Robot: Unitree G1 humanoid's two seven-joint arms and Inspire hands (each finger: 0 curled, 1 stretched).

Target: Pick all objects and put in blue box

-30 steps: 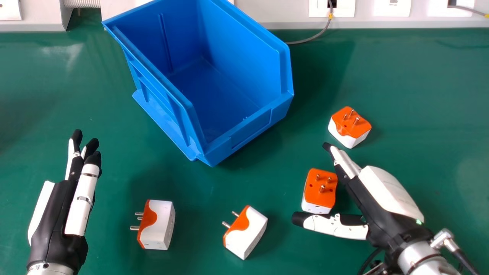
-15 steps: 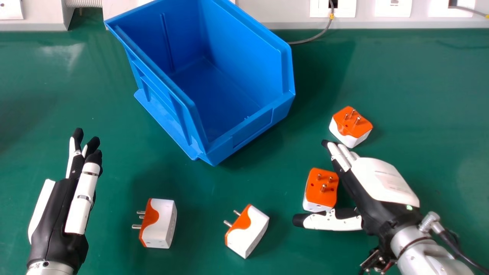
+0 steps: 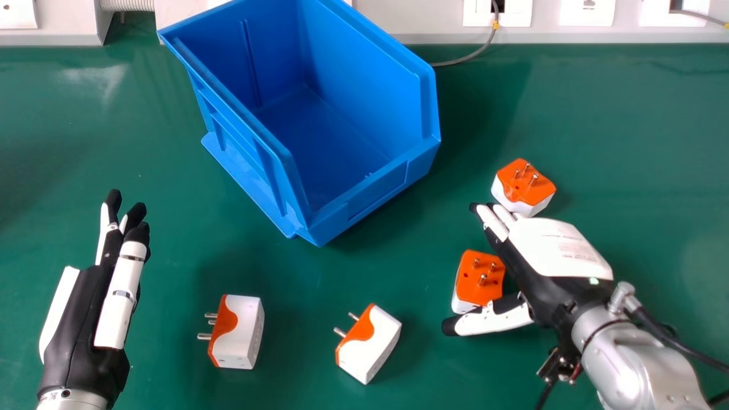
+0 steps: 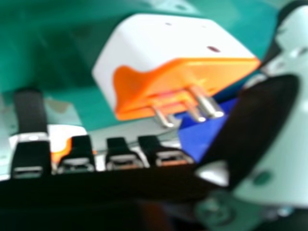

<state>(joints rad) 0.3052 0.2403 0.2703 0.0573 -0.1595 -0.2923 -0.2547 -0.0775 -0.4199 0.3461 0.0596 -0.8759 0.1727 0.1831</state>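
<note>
Straddling an adapter: the right hand (image 3: 561, 247), open, has its fingers (image 3: 494, 222) extended and its thumb (image 3: 490, 320) held apart from them. Between them sits the near right adapter (image 3: 479, 279); whether the hand touches it, I cannot tell.
Near right adapter: on the desk (image 3: 655, 188), orange face up, with three metal pins (image 3: 483, 279) standing from it; the right hand view shows it between the fingers and the thumb.
Far right adapter: on the desk just beyond the right hand (image 3: 524, 185), also orange face up; the fingers overlap its near edge in the head view, contact unclear.
Middle adapter: lying on its side on the desk (image 3: 370, 344), pins toward the robot's left and slightly away.
Left adapter: also on its side (image 3: 239, 333), pins pointing toward the left hand (image 3: 85, 319).
Left hand: open, fingers straight, well apart from the left adapter.
Blue box: upright on the desk (image 3: 364, 191), beyond the middle and left adapters, turned at an angle, its low front edge facing the robot's near right. All four adapters lie outside it.
Back of the desk: white wall sockets (image 3: 586, 14) and a grey cable (image 3: 471, 56) running down behind the blue box.
</note>
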